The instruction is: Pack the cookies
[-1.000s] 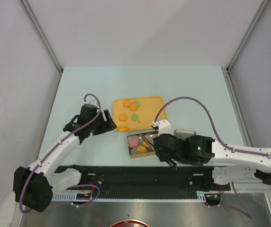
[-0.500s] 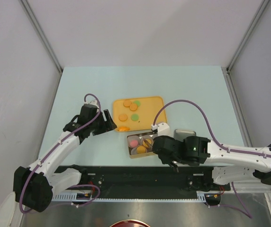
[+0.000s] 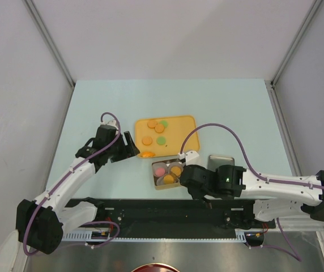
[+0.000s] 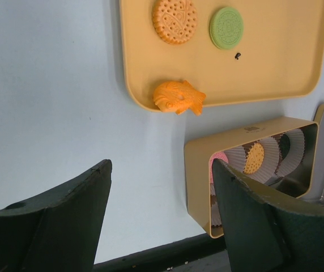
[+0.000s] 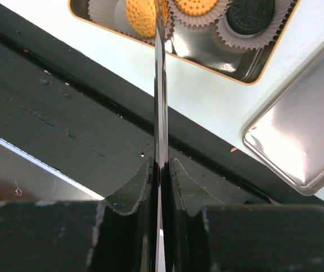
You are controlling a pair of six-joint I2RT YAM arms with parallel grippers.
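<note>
**Top view:** An orange tray (image 3: 189,120) sits mid-table with loose cookies (image 3: 147,140) lying on it. Just in front is an open tin (image 3: 153,174), with its lid (image 3: 221,161) set down to the right. The left gripper (image 3: 132,146) hovers beside the tray's left edge, and the right gripper (image 3: 186,173) is at the tin's near right corner.

**Left wrist:** The jaws stand wide apart over the table (image 4: 48,85) and hold nothing. Ahead, an orange cookie (image 4: 174,20) and a green cookie (image 4: 227,26) lie flat on the tray. A fish-shaped orange piece (image 4: 179,97) rests at its rim. White paper cups (image 4: 275,150) line the tin.

**Right wrist:** The fingers are pinched tight on a thin metal strip (image 5: 161,85) seen edge-on and reaching toward the tin. What tool it is cannot be told. Two orange cookies and a black cookie (image 5: 250,14) sit in the cups.

The cookies look light, stiff and brittle. They are probably best taken by opposite edges with a gentle squeeze, since lying flat they offer little to grip.
</note>
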